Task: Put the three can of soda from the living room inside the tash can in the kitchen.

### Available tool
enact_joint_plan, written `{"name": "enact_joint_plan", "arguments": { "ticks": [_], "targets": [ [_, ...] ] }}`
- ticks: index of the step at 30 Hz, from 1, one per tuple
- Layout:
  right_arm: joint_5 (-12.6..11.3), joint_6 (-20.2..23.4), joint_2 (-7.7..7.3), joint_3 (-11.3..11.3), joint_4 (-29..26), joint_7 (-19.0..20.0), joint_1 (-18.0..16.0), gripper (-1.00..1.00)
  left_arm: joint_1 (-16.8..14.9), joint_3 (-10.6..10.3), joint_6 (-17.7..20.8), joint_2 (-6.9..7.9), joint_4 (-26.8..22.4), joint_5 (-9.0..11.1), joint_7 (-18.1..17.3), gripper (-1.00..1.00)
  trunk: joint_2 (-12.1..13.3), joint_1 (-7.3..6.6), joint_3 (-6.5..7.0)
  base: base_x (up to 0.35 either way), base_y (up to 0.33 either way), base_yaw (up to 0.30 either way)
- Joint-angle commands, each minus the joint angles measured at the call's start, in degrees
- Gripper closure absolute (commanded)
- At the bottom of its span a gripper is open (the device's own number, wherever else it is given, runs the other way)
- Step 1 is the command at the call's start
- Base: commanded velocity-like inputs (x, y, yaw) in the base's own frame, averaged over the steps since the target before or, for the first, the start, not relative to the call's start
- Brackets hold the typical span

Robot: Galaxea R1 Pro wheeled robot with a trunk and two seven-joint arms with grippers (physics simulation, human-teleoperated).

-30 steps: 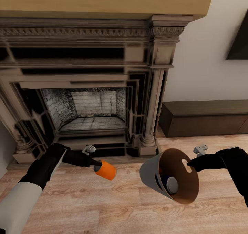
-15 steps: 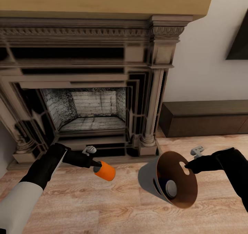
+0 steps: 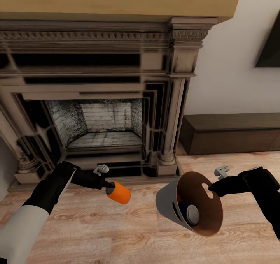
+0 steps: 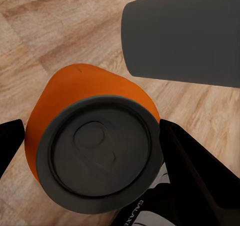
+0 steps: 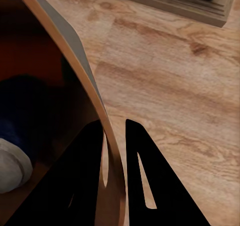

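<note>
1. Ahead of me I see the fireplace (image 3: pixel 97 100), its carved surround dark and its firebox of grey brick.
2. A pale wood mantel shelf (image 3: pixel 116 5) caps the fireplace, red brick above.
3. Right of the fireplace a low dark bench (image 3: pixel 233 133) stands against the white wall.
4. A dark television corner (image 3: pixel 270 48) hangs above that bench.

Ornate fireplace (image 3: pixel 105 100), light plank floor (image 3: pixel 116 233), dark bench (image 3: pixel 233 133), white wall (image 3: pixel 229 69)

The only lettering is a partly cut-off "GALAXE" on my own body.
</note>
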Motion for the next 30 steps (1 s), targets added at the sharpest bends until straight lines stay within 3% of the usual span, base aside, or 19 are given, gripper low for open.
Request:
{"name": "enact_joint_plan", "arguments": {
  "ticks": [1,9,19,26,30],
  "targets": [
    [-0.82,0.63,0.01,0.03,-0.01,0.21,-0.01,1.00,-0.01,0.00,-0.12,0.05,-0.07,-0.03,-0.15,1.00,0.00,0.00,0.01,0.000,0.000,0.000],
    [-0.74,0.63,0.05,0.24,0.31,-0.29,0.00,1.00,-0.02,0.06,0.10,0.39,-2.75,0.09,-0.63,1.00,0.00,0.00,0.01,0.000,0.000,0.000],
    [-0.69,0.63,0.32,1.48,3.45,-2.36,-0.15,1.00,-0.05,0.35,2.13,0.50,-12.24,0.17,-7.37,1.00,0.00,0.00,0.01,0.000,0.000,0.000],
    [-0.73,0.63,3.59,1.89,4.62,-7.79,-0.17,1.00,-0.06,0.85,2.13,0.49,-19.32,0.46,-12.65,1.00,0.00,0.00,0.01,0.000,0.000,0.000],
    [-0.70,0.63,4.72,3.25,5.18,-9.01,-0.18,1.00,-0.06,1.12,2.13,0.49,-23.01,0.70,-18.31,1.00,0.00,0.00,0.01,0.000,0.000,0.000]
  ]
}}
